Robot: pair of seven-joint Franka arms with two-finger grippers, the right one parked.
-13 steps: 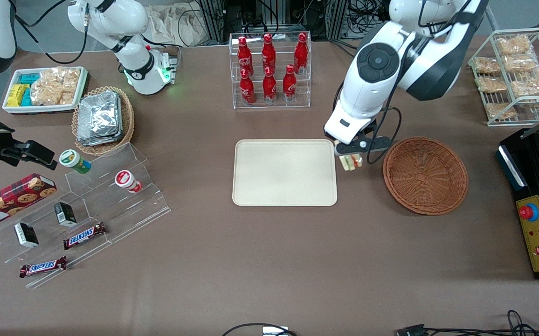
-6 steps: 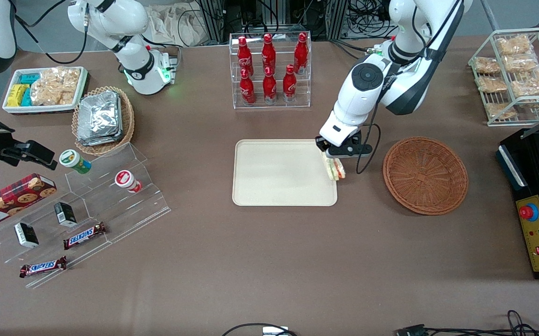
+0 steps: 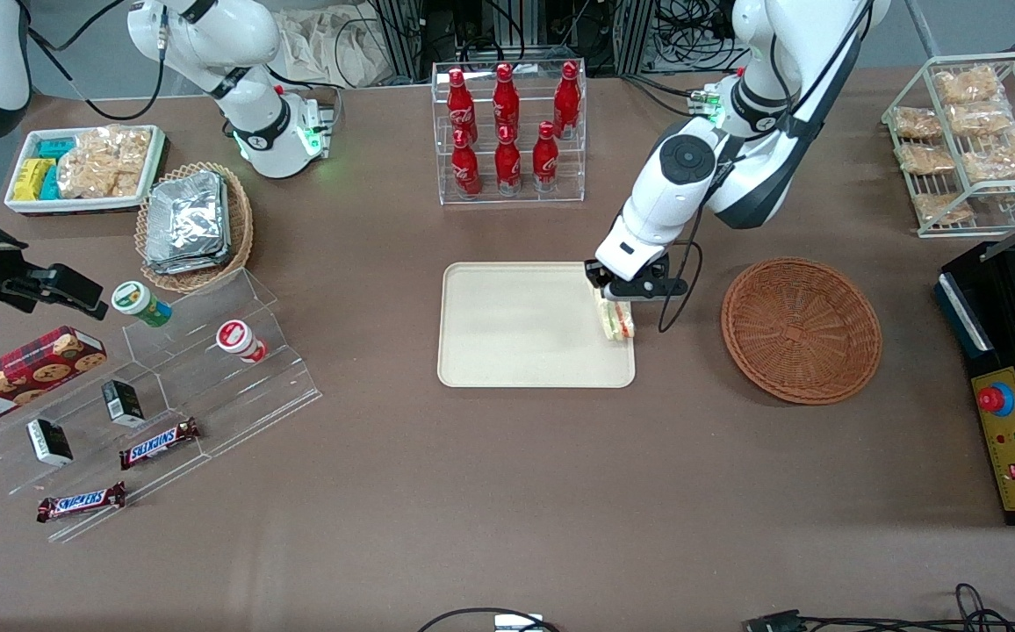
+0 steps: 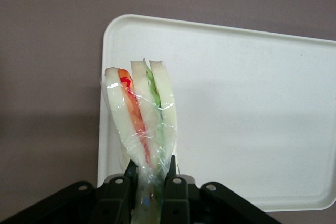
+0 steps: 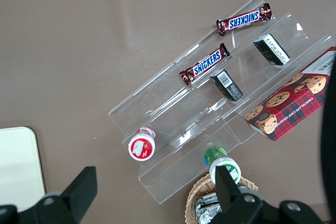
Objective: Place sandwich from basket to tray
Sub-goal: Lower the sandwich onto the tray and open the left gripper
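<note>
My left gripper (image 3: 615, 297) is shut on the sandwich (image 3: 615, 321), a wrapped wedge of white bread with red and green filling. It hangs over the tray (image 3: 507, 325) at the edge nearest the basket (image 3: 802, 329). In the left wrist view the sandwich (image 4: 140, 113) sticks out from between the gripper (image 4: 151, 174) fingers, above the cream tray (image 4: 252, 108) and its rim. The reddish-brown basket holds nothing and sits beside the tray, toward the working arm's end of the table.
A clear rack of red bottles (image 3: 507, 132) stands farther from the front camera than the tray. A wire rack of snack packets (image 3: 968, 140) and a black control box (image 3: 1012, 386) lie past the basket. A tan basket of foil packets (image 3: 194, 224) and acrylic steps (image 3: 174, 386) lie toward the parked arm's end.
The gripper has carried the sandwich from the gap between basket and tray to above the tray's edge, and the arm has reached out and lowered.
</note>
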